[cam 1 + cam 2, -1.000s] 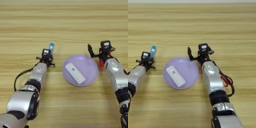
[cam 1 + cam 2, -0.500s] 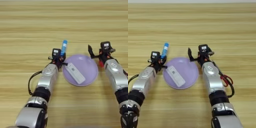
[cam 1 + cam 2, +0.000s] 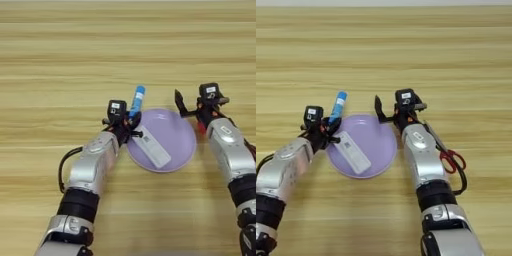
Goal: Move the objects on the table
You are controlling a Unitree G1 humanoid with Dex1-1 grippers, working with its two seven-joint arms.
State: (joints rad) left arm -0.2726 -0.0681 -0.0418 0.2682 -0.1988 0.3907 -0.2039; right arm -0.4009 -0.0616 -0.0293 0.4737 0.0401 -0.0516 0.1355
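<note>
To my left eye, the red scissors were nearly all hidden behind my right forearm; only a red sliver showed beside the lilac plate's (image 3: 177,155) right rim. The tube's lower end was hidden too, tucked between my left fingers. My left gripper (image 3: 127,126) sat at the plate's left rim, clamped on the blue tube (image 3: 136,100), which slanted up and away over the table (image 3: 75,60) with its blue tip farthest from me. The white bar (image 3: 151,146) lay flat in the plate (diagonally, just beside that gripper). My right gripper (image 3: 192,106) sat at the plate's upper right rim, fingers spread apart, holding nothing.
</note>
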